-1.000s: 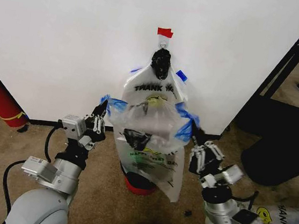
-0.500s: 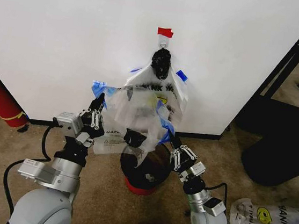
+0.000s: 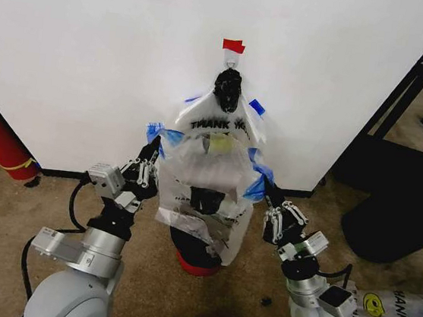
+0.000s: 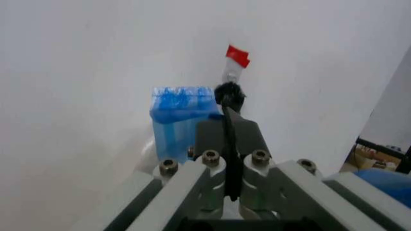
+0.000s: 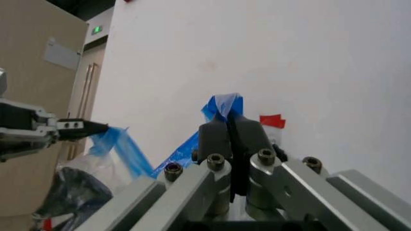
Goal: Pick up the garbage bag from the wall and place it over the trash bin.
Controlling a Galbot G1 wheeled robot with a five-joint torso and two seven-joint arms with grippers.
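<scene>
While the wall (image 3: 93, 53) fills the upper frame, you see the garbage bag (image 3: 207, 185) at centre, above the trash bin (image 3: 195, 250); left gripper (image 3: 151, 154) and right gripper (image 3: 267, 189) each pinch a blue-taped handle.

Translucent garbage bag (image 3: 205, 181) above trash bin (image 3: 195, 250)

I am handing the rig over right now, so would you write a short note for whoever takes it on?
Left gripper: shut on the garbage bag at its blue-taped handle.
Right gripper: shut on the other taped handle.
The bag is stretched between them in front of the wall, hanging over the trash bin on the floor.
Done: bag grasped on both sides.
Left: open its mouth over the bin's rim and release.
</scene>
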